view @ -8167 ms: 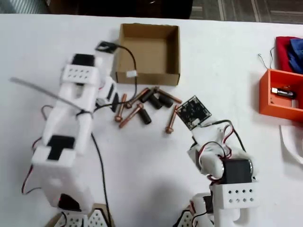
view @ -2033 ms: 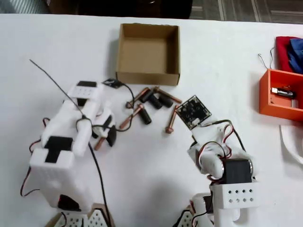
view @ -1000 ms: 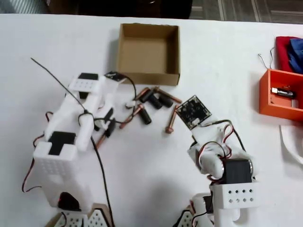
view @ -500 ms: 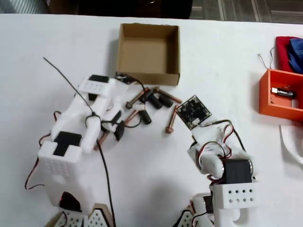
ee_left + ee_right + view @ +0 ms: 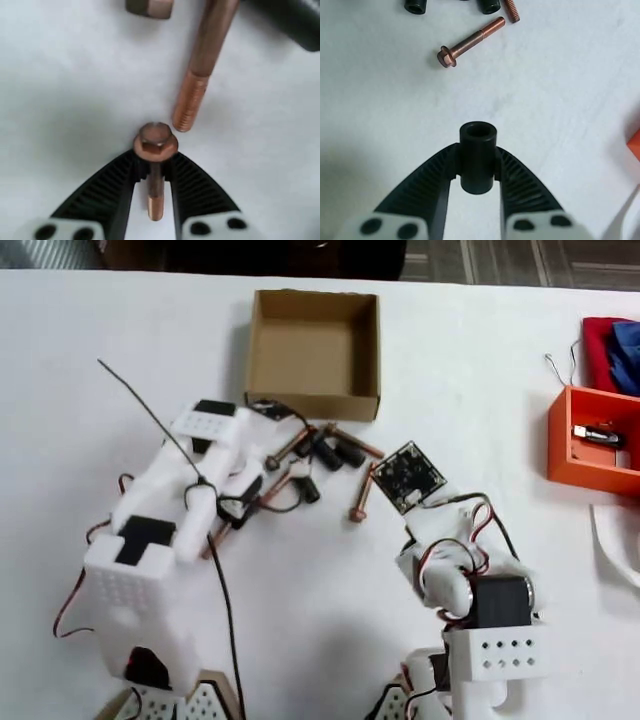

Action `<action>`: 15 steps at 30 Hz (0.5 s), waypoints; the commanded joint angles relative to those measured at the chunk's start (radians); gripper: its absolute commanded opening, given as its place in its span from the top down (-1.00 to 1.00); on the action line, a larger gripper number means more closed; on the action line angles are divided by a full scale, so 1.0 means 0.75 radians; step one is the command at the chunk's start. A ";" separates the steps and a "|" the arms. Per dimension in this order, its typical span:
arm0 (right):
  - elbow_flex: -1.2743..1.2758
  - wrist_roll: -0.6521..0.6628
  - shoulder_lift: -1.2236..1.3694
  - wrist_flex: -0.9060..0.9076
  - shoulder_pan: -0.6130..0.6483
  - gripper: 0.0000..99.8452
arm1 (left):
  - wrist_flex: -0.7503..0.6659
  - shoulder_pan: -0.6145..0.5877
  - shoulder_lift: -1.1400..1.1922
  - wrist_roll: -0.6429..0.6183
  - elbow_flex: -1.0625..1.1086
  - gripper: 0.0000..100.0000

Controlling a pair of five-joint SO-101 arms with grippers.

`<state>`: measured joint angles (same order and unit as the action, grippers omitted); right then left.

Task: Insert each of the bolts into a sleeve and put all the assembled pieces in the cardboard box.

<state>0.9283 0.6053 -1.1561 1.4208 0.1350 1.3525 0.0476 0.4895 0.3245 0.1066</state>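
The high view is placing the open brown cardboard box (image 5: 313, 350) at upper centre of the white desk (image 5: 480, 360). The wrist views are revealing the grips: right jaws pinching a stiff black cylindrical sleeve (image 5: 478, 155) by its wall, left jaws squeezing a light, probably slippery copper hex-head bolt (image 5: 155, 142) by the shank under its head.

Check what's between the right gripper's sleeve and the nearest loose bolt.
Nothing: bare table between the sleeve and the loose bolt, per the right wrist view.
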 commanded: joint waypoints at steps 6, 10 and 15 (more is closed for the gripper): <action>-0.012 -0.004 -0.024 -0.019 0.001 0.96 | 0.149 -0.018 -0.068 0.002 -0.216 0.95; -0.014 -0.004 -0.052 -0.028 0.001 0.96 | 0.333 -0.018 -0.313 0.002 -0.312 0.95; 0.018 -0.014 -0.214 -0.048 0.001 0.96 | 0.452 -0.010 -0.730 0.002 -0.289 0.95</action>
<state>0.9390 0.6053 -1.2559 1.4055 0.1350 1.6441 0.0384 0.1657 0.3261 -0.0882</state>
